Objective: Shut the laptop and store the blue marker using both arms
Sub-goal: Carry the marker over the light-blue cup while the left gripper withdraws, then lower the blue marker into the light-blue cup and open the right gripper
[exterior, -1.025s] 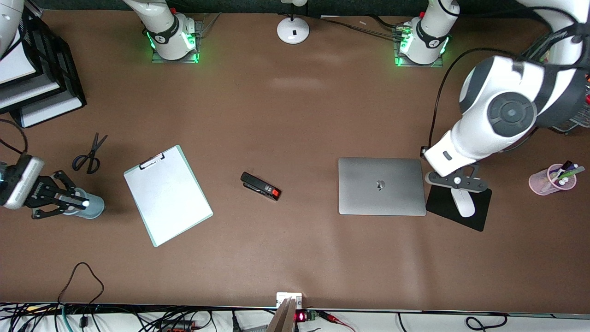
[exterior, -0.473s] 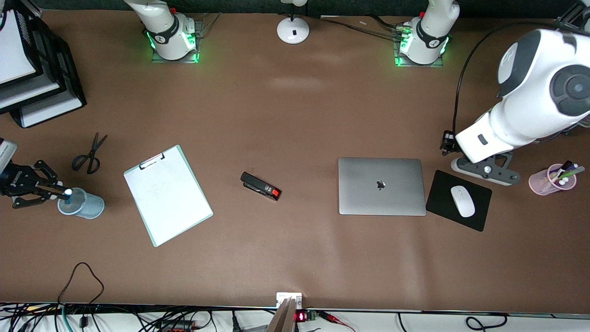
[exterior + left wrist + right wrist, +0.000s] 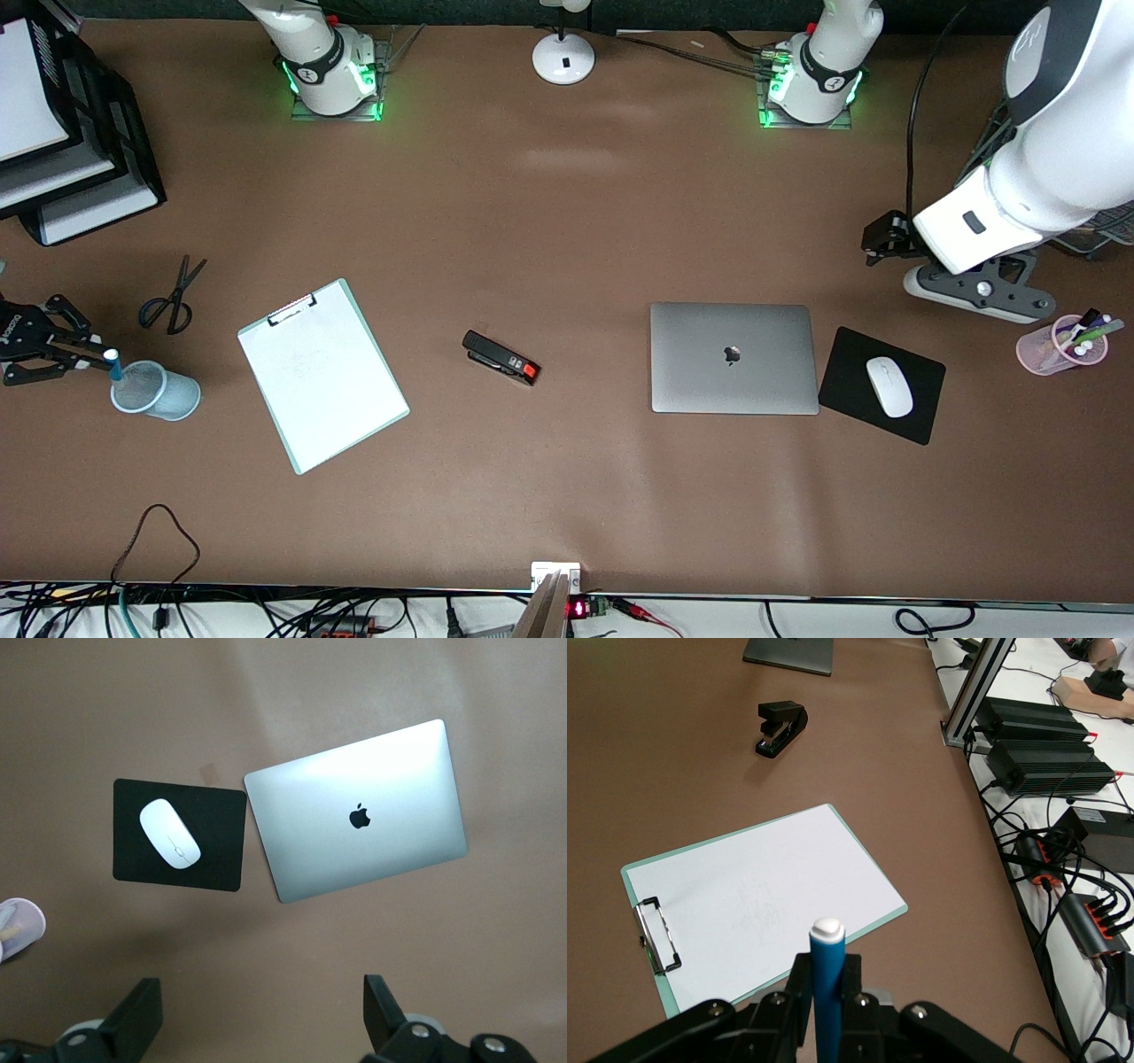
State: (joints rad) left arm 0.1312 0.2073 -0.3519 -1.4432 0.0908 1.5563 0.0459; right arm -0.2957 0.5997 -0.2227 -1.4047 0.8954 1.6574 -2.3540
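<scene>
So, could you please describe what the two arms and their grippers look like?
Both arms are glossy white with dark-grey joint bands, on bases glowing green. A black cable runs along the left arm. The left gripper is dark grey under a white wrist block. The right gripper is a black open-frame linkage with white lettering.

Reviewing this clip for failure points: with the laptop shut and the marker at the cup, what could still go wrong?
1. The right gripper holds the blue marker at the rim of the light-blue cup, not centred over it; released here it might catch the rim or tip the cup.
2. The left gripper, open, hangs near the pink pen cup; a careless move could knock it.
The laptop lies closed.
</scene>
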